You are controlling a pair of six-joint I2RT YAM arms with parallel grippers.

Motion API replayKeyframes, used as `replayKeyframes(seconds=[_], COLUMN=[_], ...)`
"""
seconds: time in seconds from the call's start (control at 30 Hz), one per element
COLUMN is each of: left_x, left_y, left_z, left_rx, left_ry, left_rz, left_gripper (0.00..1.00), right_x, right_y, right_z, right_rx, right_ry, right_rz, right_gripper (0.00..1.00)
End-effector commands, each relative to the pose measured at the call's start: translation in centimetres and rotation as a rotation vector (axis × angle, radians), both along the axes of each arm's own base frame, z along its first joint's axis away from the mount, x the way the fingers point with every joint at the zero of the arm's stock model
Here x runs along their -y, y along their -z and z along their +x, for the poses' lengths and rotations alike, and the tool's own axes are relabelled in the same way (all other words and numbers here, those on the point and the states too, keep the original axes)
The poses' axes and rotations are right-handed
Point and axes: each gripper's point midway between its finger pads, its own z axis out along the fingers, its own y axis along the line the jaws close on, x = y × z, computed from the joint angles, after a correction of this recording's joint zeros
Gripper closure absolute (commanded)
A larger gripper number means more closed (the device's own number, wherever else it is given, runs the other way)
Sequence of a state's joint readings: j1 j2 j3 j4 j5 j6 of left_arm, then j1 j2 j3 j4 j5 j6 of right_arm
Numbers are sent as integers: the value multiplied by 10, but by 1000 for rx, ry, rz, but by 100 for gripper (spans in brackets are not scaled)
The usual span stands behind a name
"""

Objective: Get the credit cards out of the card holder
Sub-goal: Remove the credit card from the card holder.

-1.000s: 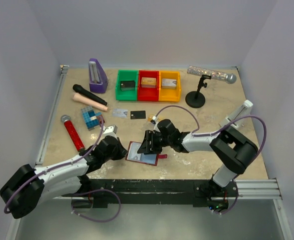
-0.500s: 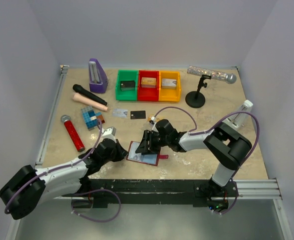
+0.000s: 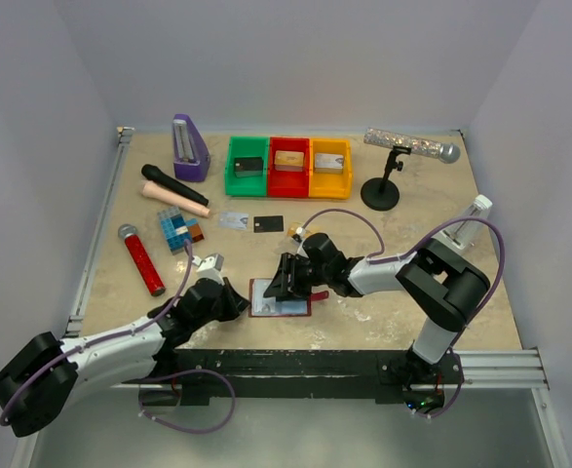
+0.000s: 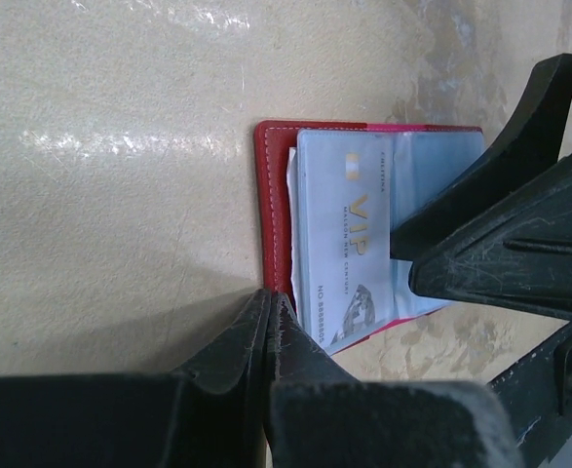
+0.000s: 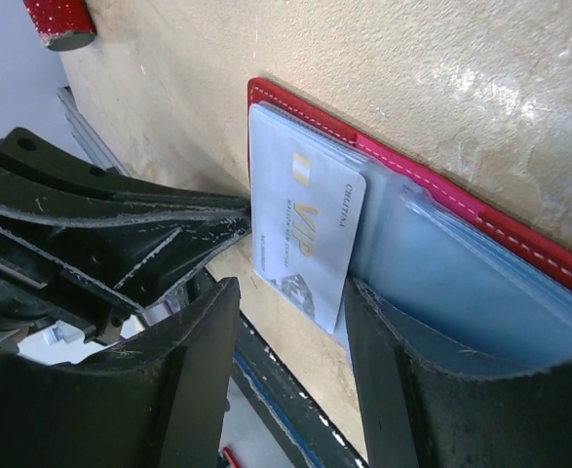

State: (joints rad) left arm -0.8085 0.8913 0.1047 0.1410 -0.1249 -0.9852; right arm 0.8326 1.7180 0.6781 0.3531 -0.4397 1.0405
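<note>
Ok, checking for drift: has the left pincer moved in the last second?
Yes. The left pincer has slid slightly nearer the black base rail, staying shut at the card holder's left edge.

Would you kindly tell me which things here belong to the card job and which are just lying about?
Job: red card holder, VIP card in it, silver card and black card already out, left gripper, right gripper.

Lying about: metronome, plastic trays, black microphone, red microphone, glittery microphone, stand, tiled block.
</note>
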Motion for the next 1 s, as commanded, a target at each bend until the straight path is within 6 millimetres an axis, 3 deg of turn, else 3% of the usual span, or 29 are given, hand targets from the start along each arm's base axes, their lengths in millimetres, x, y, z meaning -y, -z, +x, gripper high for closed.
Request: replayKeyframes(seconds=[0.0, 0.17, 0.3, 0.47, 0.53, 0.73, 0.97], left_x=[-10, -16, -23, -24, -18, 29, 37], left_y=[22, 12, -17, -39, -43, -66, -60], left_z=[-22, -18, -8, 1, 4, 5, 7], left_rx=[-77, -50, 22, 72, 90, 203, 191], left_ry=[31, 13, -27, -53, -39, 130, 158], left_rz=[51, 74, 80, 62, 43, -153, -151], left_gripper=[100, 100, 100, 95, 95, 99, 100], right_x=[-3, -3, 0, 0, 0, -1, -1], right_y=[2, 4, 4, 3, 3, -1, -2], right_z=[5, 4, 1, 2, 1, -1, -4], right_rx=[11, 2, 5, 14, 16, 20, 18], right_ry=[31, 34, 28, 20, 15, 1, -9], right_rz=[13, 21, 13, 5, 6, 27, 40], right_gripper=[48, 48, 48, 48, 48, 48, 48])
